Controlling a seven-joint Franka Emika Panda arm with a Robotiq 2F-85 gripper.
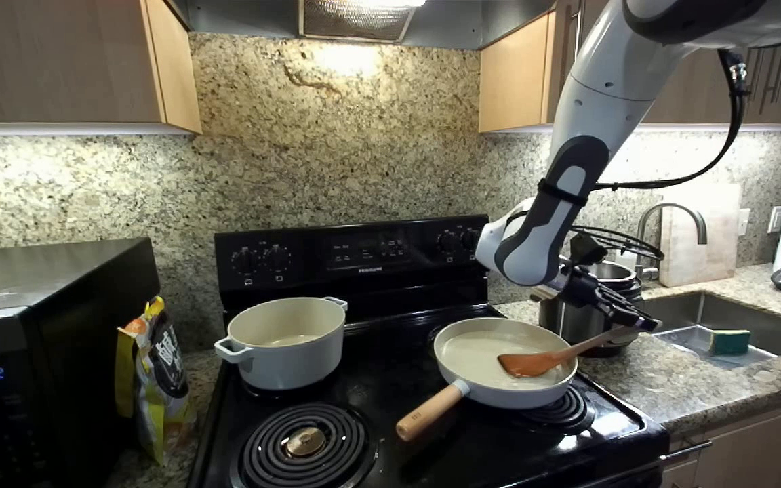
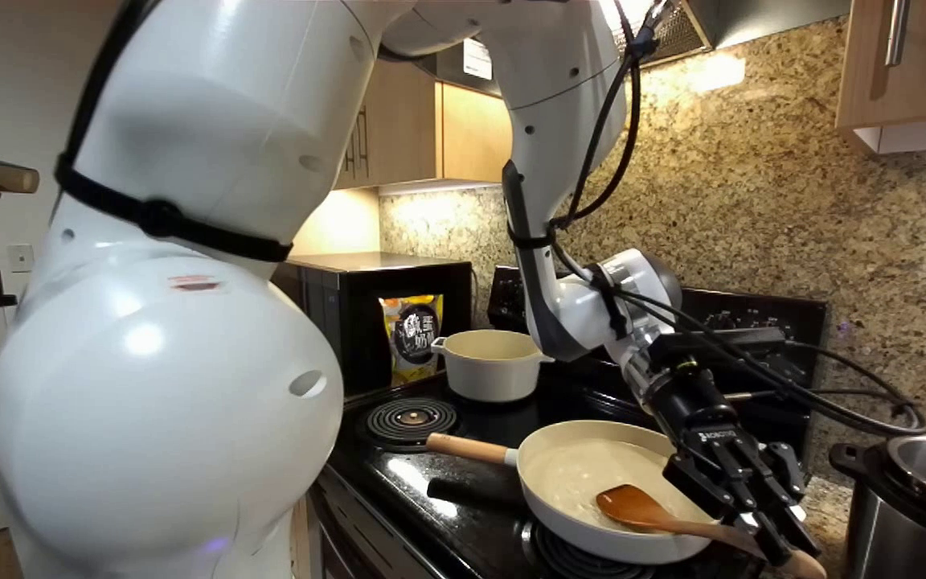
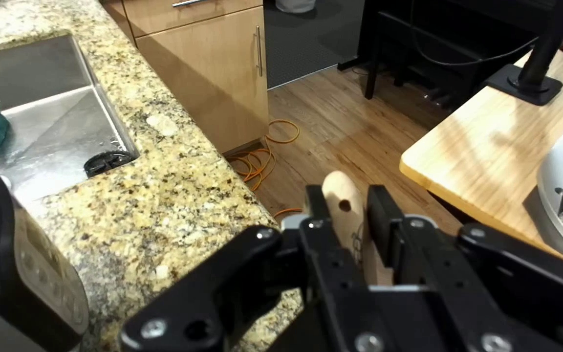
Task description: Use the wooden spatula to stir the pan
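On the black Frigidaire range (image 1: 384,379), the cream-white frying pan (image 1: 499,396) partly covers a coil burner (image 1: 572,410), its light wooden handle jutting out over the cooking surface. I have the gripper (image 3: 347,210) narrowed around the wooden spatula (image 1: 529,364), the utensil's grip end pinched between both fingers in my wrist view. The orange-brown blade sits inside the pan and the shaft slants up across the rim; whether the blade touches bottom, I cannot tell. A two-handled white pot (image 1: 295,366) stands apart on the range; a steel pot (image 2: 873,523) is just beside the range.
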